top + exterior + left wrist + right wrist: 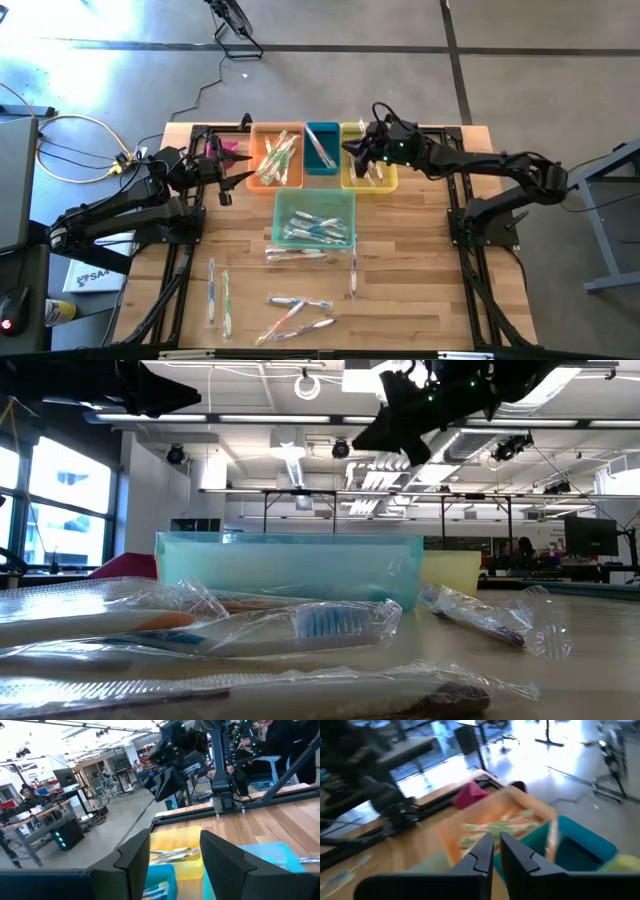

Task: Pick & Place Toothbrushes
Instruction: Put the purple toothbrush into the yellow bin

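Wooden table from above: your right gripper [362,150] hangs over the yellow bin [385,180], fingers nearly pinched together with nothing visible between them. Your left gripper [228,180] waits beside the orange bin [262,178], fingers spread. Toothbrushes [295,315] lie loose along the near edge, apparently awaiting sorting by colour; others fill the bins. Low down, wrapped brushes [300,622] lie before the pale green bin [290,565]. Left wrist: parted fingers [137,857] frame the yellow bin. Right wrist: fingers [482,855] nearly meet, empty.

Toothbrushes [298,318] loose on table [420,290] before bins [314,218], more inside them
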You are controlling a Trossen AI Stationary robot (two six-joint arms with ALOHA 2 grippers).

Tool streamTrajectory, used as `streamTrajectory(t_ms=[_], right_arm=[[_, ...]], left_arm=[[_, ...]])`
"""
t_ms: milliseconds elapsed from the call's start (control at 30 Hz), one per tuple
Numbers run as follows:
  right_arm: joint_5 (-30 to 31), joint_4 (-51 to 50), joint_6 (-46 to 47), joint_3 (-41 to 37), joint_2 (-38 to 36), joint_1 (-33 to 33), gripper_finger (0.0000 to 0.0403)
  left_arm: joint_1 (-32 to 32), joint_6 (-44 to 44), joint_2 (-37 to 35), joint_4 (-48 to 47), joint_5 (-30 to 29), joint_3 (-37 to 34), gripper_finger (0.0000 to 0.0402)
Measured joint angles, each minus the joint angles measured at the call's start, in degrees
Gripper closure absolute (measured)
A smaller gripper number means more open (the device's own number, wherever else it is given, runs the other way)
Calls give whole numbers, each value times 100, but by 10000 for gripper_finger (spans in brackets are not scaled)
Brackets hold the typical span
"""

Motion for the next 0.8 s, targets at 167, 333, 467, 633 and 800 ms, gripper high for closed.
streamTrajectory(t_ms=[167, 333, 467, 633, 800], right_arm=[[-253, 335, -345, 0, -45, 352, 398], [-343, 523, -606, 0, -45, 691, 400], [-394, 525, -623, 0, -45, 952, 401], [-398, 463, -910, 0, -45, 1292, 401], [-400, 448, -1210, 0, -45, 1563, 401]], left_arm=[[0, -138, 1, -4, 0, 0, 233], [0, -300, 1, -4, -2, 0, 233], [0, -580, 0, -4, -3, 0, 233], [0, -767, 1, -4, -4, 0, 233], [0, -766, 0, -32, -7, 0, 233]])
